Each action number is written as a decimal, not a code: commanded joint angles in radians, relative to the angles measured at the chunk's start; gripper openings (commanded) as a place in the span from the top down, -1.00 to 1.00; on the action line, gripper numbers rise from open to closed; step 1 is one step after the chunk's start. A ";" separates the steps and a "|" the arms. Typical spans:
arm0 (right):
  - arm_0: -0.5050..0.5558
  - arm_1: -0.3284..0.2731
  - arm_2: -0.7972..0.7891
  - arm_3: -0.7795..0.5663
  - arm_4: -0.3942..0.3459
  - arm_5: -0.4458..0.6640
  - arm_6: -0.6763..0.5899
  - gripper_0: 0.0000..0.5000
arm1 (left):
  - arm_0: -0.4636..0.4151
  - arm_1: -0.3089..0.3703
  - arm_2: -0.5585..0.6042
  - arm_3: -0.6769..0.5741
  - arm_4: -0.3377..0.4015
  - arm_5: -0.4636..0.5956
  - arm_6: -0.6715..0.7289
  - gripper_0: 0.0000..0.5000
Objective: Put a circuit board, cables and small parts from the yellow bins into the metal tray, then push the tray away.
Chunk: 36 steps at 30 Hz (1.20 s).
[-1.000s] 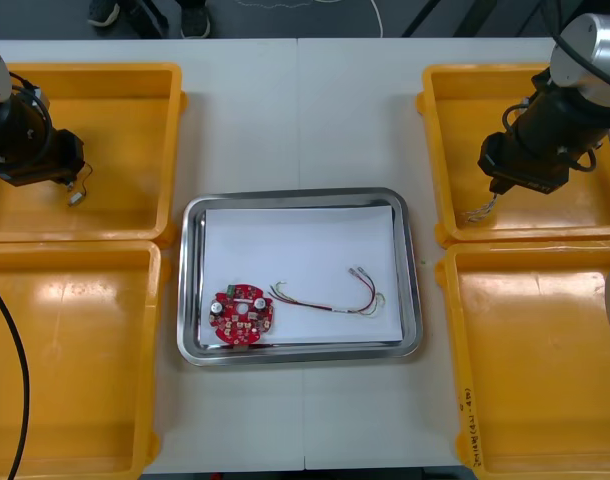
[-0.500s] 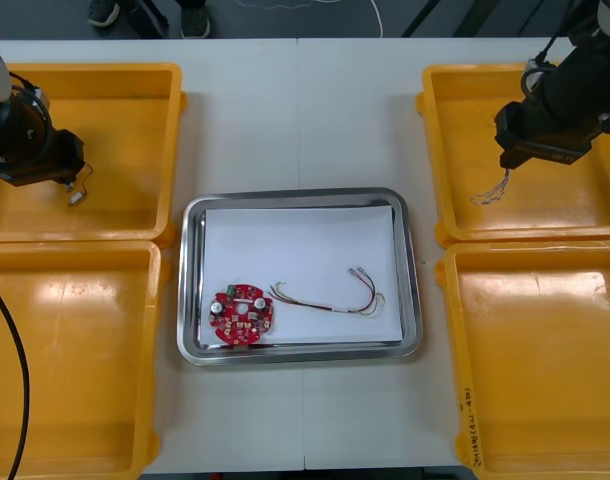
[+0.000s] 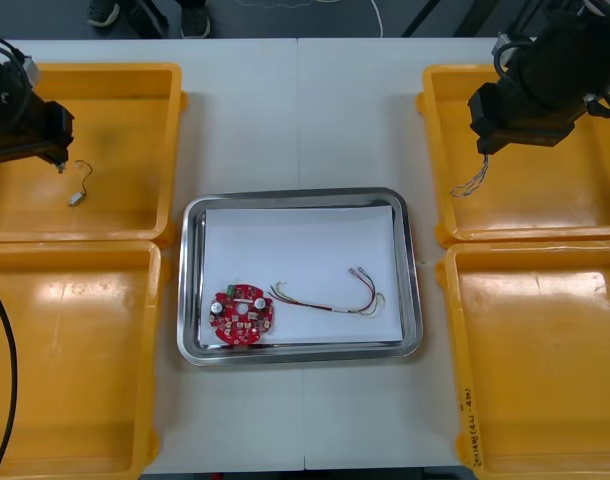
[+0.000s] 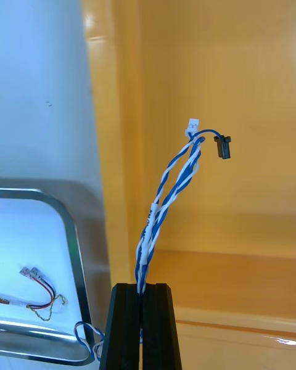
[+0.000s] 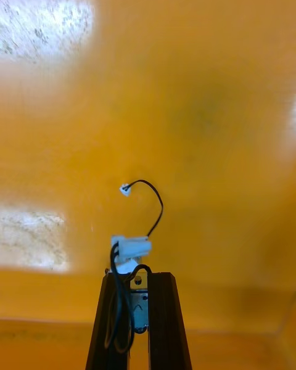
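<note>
My right gripper (image 3: 487,150) hangs over the far right yellow bin (image 3: 440,110), near its inner wall. It is shut on a twisted blue and white cable (image 3: 471,181) that dangles free. In the right wrist view the cable (image 4: 171,188) rises from between the closed fingers (image 4: 126,320). My left gripper (image 3: 55,160) is above the far left yellow bin (image 3: 170,130), shut on a thin black cable (image 3: 80,185) with a white plug (image 5: 131,245). The metal tray (image 3: 189,280), white inside, holds a round red circuit board (image 3: 243,315) and a red and yellow cable (image 3: 335,298).
Two more yellow bins, near left (image 3: 75,440) and near right (image 3: 545,440), flank the tray. The tray's corner (image 4: 69,246) lies just beside the right bin's wall. Shoes of a person show beyond the table's far edge.
The right gripper has risen and shifted toward the tray side of its bin, carrying the blue and white cable. The left gripper has lifted toward the far edge, drawing the black cable up.
</note>
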<state>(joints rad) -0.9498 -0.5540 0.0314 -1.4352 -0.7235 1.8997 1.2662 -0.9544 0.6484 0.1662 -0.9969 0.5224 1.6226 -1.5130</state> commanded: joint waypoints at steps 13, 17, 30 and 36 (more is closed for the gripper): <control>0.138 -0.010 0.038 -0.290 -0.005 0.020 -0.025 1.00 | -0.038 0.062 -0.034 -0.394 0.065 0.297 0.238 1.00; 0.161 0.005 0.039 -0.314 0.030 0.020 -0.028 1.00 | -0.001 0.043 -0.074 -0.516 0.113 0.297 0.370 1.00; 0.187 0.045 0.039 -0.329 0.090 0.020 -0.027 1.00 | 0.148 -0.084 -0.175 -0.799 0.127 0.297 0.665 1.00; 0.189 0.045 0.045 -0.333 0.079 0.020 -0.027 1.00 | 0.148 -0.096 -0.297 -0.825 0.139 0.297 0.783 1.00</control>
<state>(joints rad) -0.7649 -0.5167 0.0564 -1.7280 -0.6381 1.9157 1.2654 -0.8084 0.5737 -0.0698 -1.7797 0.6472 1.9132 -0.8822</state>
